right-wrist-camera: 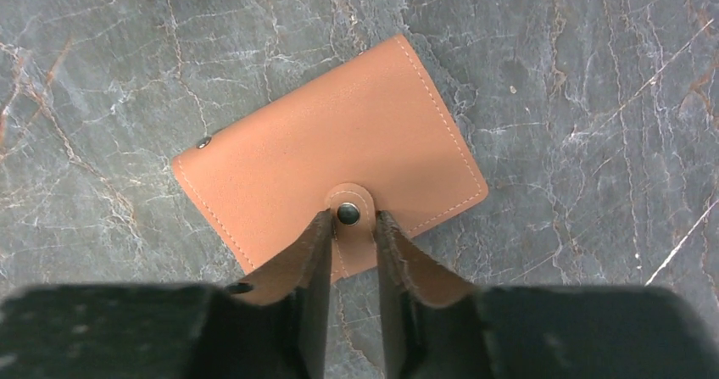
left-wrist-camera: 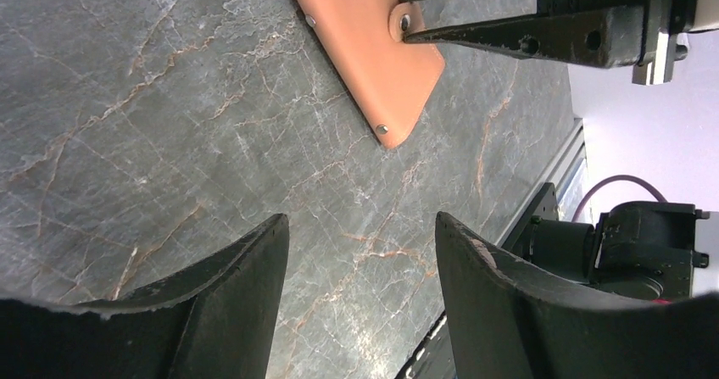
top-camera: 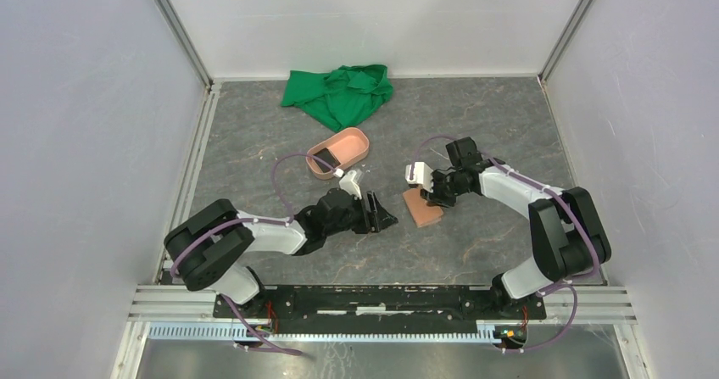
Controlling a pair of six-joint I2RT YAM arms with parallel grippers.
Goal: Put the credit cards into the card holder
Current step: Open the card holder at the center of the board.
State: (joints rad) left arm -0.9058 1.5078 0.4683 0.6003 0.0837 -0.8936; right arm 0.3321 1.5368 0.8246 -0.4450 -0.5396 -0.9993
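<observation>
Right claw (right-wrist-camera: 352,220) astride tab of card holder (right-wrist-camera: 331,154), grip unclear; left claw (left-wrist-camera: 360,224) apart; tray (top-camera: 358,153), cloth (top-camera: 339,91) beyond.

In the right wrist view, the right gripper (right-wrist-camera: 351,220) covers the near edge of the card holder (right-wrist-camera: 339,154). We cannot tell whether its fingers pinch the closing tab (right-wrist-camera: 348,199) or only flank it. In the left wrist view, the picture's top edge cuts off part of the card holder. In the overhead view, a dark item (top-camera: 326,155) lies in the pink tray (top-camera: 360,146), too small for us to identify or count.
</observation>
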